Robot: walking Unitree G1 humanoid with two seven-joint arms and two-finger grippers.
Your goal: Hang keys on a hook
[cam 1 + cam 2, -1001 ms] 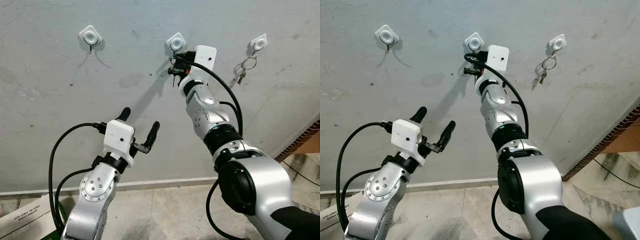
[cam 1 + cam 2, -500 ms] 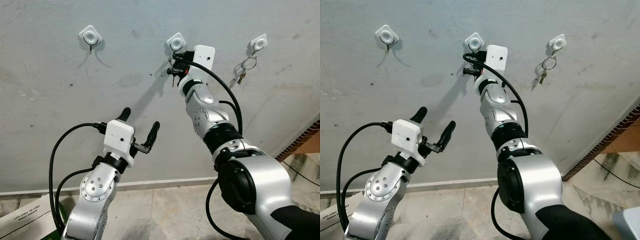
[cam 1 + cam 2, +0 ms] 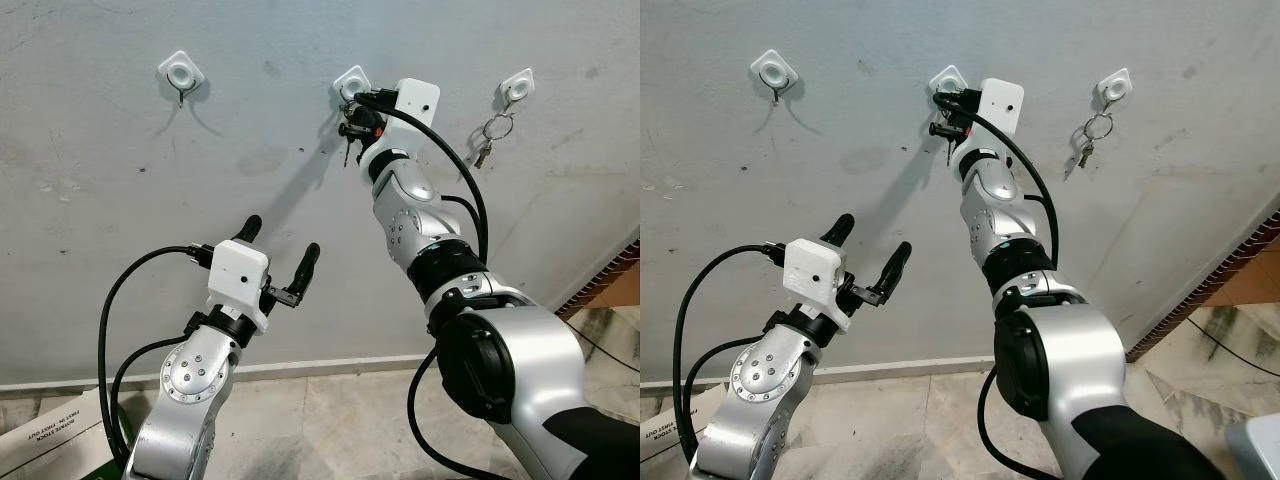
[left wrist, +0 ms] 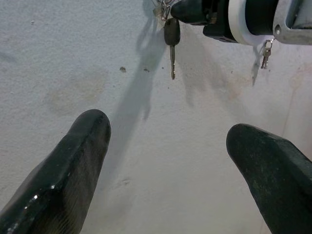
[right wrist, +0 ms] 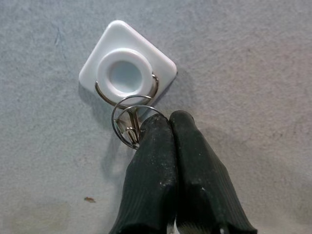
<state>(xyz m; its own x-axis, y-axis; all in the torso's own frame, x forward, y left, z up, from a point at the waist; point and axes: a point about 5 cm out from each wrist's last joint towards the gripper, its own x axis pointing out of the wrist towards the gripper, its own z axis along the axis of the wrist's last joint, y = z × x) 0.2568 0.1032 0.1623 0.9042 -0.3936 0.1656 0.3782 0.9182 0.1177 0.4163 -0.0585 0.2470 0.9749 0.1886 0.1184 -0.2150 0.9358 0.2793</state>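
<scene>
Grey plaster wall (image 3: 120, 190), scuffed; three white adhesive hooks in a row, tiled floor below.

Head views: left hook (image 3: 181, 74) bare. Right hook (image 3: 516, 87) carries another key set (image 3: 487, 138). Right gripper (image 3: 350, 118) raised to the middle hook (image 3: 351, 82), its white wrist camera housing (image 3: 415, 102) now nearer the wall and slightly higher than half a second ago. A dark key (image 3: 347, 152) hangs just below the hook. Left gripper (image 3: 280, 256) idles low and well apart, fingers spread, nothing between them.

Left wrist view: the black-headed key (image 4: 171, 35) dangles straight down against the wall, blade free, under the right gripper's tip.

Right wrist view: the right gripper's fingers (image 5: 151, 161) are pressed together, pinching the key ring (image 5: 127, 124) at its lower edge. The ring overlaps the wire loop (image 5: 126, 95) of the hook's white plate (image 5: 127, 65); whether it is actually threaded on cannot be told from here.

Judgement: the small advance puts the ring at the hook. Hanging looks nearly done; release not yet made. Risk: letting go before the ring is seated would drop the keys.
</scene>
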